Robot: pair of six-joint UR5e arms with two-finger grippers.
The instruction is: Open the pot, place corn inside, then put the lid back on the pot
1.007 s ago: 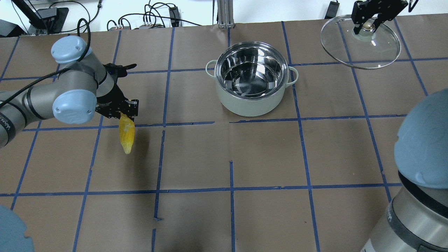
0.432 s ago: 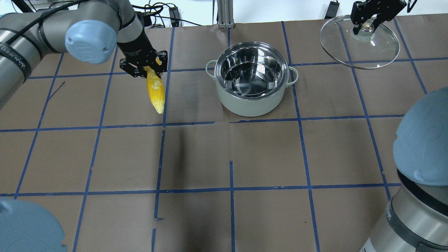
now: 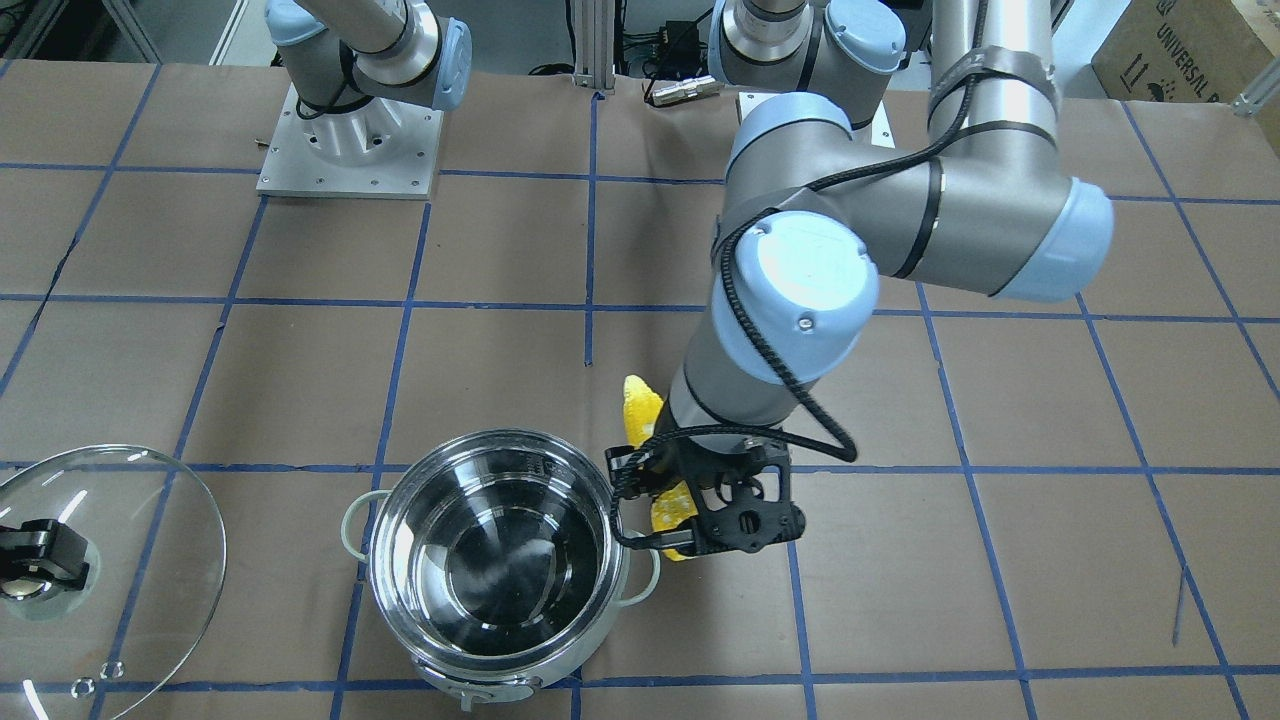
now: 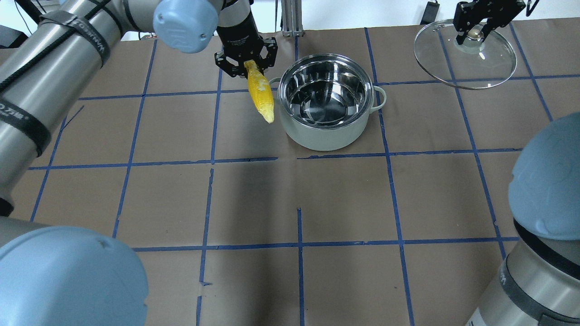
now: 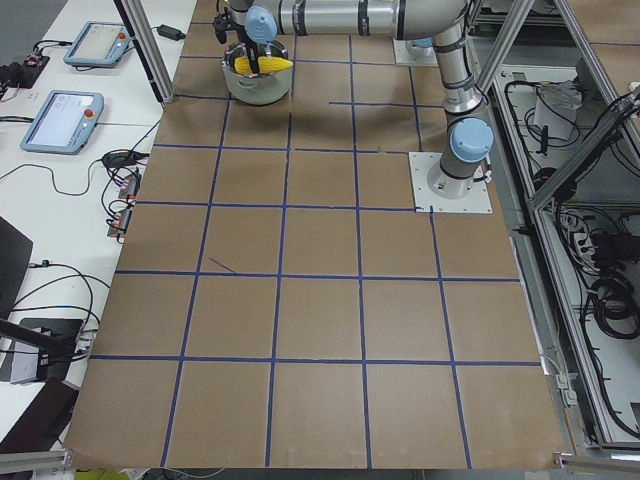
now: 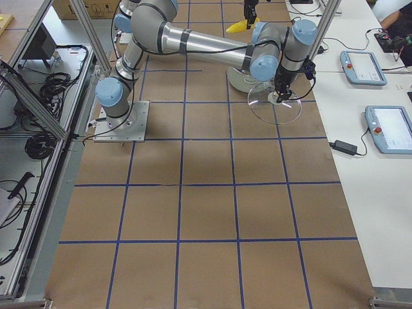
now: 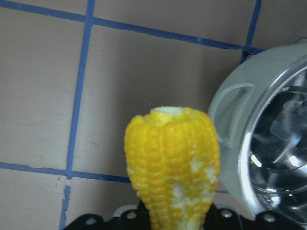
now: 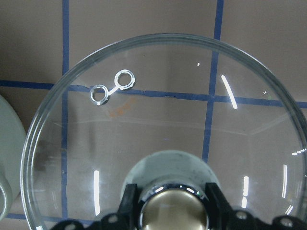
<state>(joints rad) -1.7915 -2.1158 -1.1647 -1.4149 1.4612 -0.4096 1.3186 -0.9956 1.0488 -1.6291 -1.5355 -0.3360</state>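
The open steel pot [image 4: 326, 97] with pale walls stands at the table's far middle; it also shows in the front view [image 3: 500, 560]. My left gripper [image 4: 247, 63] is shut on the thick end of the yellow corn [image 4: 261, 93], which hangs beside the pot's left handle, outside the rim. The corn shows in the front view [image 3: 640, 410] and the left wrist view [image 7: 172, 163], with the pot [image 7: 268, 143] to its left in the first and to its right in the second. My right gripper [image 4: 475, 28] is shut on the knob of the glass lid [image 4: 466, 56], held off at the far right; the lid also shows in the right wrist view [image 8: 163, 139].
The table is brown paper with a blue tape grid [image 4: 299, 244]. Cables and power bricks [image 4: 199, 22] lie along the far edge. My right arm's elbow [image 4: 543, 181] fills the near right of the overhead view.
My left gripper has carried the corn from the table's left side up and to the right, to just beside the pot's left handle. The right gripper and lid have stayed put.
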